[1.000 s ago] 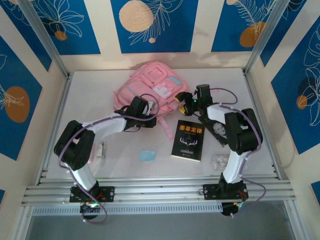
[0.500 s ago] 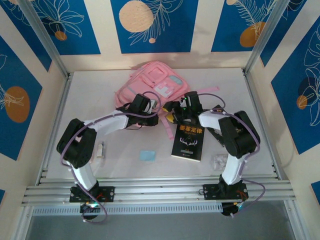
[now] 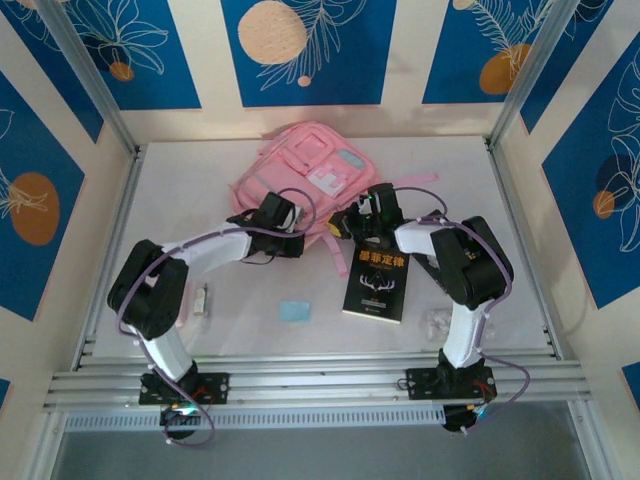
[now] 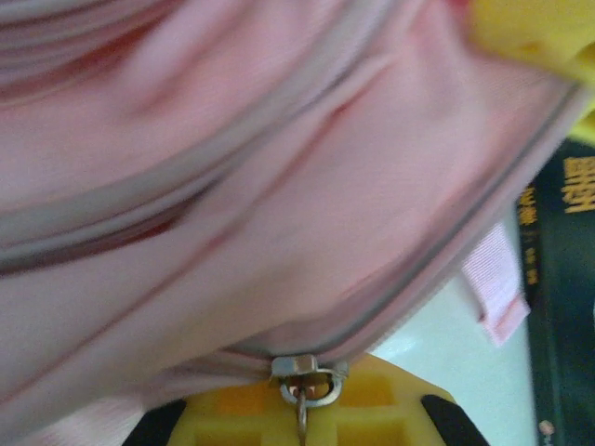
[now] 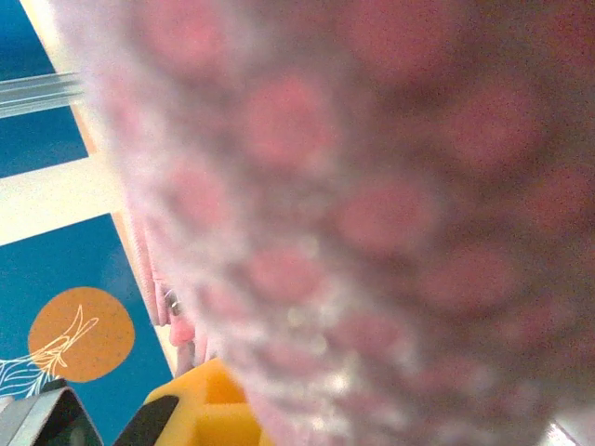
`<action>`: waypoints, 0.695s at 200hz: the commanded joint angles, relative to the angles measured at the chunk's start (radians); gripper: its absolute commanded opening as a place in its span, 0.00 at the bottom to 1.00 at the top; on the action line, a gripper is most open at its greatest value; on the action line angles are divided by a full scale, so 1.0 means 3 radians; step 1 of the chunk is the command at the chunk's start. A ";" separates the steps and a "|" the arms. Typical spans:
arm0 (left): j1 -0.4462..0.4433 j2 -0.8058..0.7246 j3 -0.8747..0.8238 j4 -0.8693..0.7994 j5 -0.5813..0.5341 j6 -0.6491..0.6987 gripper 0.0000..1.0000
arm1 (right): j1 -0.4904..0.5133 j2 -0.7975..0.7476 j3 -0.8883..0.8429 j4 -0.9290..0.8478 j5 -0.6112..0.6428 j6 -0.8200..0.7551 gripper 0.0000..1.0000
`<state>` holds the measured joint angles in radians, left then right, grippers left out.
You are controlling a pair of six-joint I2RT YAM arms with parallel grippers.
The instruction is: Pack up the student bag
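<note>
**Table** (image 3: 180, 180): white, walled on three sides; your work sits at its far middle.

**Bag** (image 3: 300, 165): pink, lying flat, front pockets up. Its body spreads away from both arms, and its near edge faces you. The long axis runs roughly left to right across the table.

**Book** (image 3: 376, 280): black, flat, just near of the bag and beside the right arm. It is not yet packed.

**Right gripper** (image 3: 355, 222): at the bag's near right corner. It is clenched, apparently on a fold of pink mesh, which presses blurred against its camera.

**Left gripper** (image 3: 298, 222): at the near edge, just left of the right one. It is clenched, grasping the zipper pull.

**Zipper track** (image 4: 437, 269): it climbs up and to the right from the left jaws, towards the book's side.

**Zipper pull** (image 4: 301, 379): its metal ring hangs straight into the left jaws. Your coming move likely follows the track's line.
</note>
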<state>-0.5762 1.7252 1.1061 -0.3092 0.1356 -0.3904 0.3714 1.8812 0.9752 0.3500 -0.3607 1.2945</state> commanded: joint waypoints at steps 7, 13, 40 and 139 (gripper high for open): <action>0.0313 -0.0252 -0.0155 -0.0779 -0.0329 0.0196 0.00 | -0.0225 -0.0155 0.0059 -0.0147 0.0325 -0.0306 0.00; 0.0357 -0.0296 -0.0164 -0.0819 -0.0363 0.0225 0.00 | -0.0235 -0.0150 0.0075 -0.0178 0.0340 -0.0342 0.00; 0.0575 -0.0474 -0.0177 -0.0967 -0.0539 0.0337 0.00 | -0.0294 -0.0110 0.0193 -0.0360 0.0397 -0.0590 0.00; 0.0002 -0.0537 -0.0200 -0.0437 0.0204 -0.0228 0.00 | -0.0573 0.0196 0.1105 -0.1002 0.0373 -0.1077 0.34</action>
<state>-0.5125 1.5940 1.0645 -0.4179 0.1379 -0.3496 0.2680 1.9472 1.2411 0.0216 -0.3672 1.0161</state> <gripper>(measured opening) 0.056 0.126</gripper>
